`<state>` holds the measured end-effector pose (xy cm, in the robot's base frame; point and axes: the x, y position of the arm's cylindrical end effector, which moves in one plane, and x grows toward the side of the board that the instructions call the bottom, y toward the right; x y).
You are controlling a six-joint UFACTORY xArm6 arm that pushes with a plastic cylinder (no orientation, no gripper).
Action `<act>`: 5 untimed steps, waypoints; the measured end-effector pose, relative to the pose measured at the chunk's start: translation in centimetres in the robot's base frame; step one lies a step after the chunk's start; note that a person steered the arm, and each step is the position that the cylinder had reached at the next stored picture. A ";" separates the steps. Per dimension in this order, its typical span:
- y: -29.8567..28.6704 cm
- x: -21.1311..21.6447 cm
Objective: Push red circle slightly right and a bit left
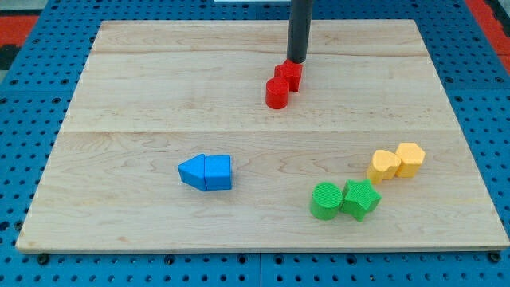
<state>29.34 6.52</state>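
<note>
Camera view showed my tip (pixel 296 61) just above the red star-shaped block (pixel 289 75), which touched the red circle (pixel 276 93) near the desk's (pixel 143 96) top centre. As a bare rod, the tool had nothing to part or clamp. I judged the circle light, rigid and likely to slide or roll off line, best pushed squarely on its side wall; no containers were present.

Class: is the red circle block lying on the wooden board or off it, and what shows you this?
On it: the red circle lies flat on the board, touching another red block.
</note>
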 end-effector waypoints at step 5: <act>-8.0 4.5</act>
<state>33.79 -1.45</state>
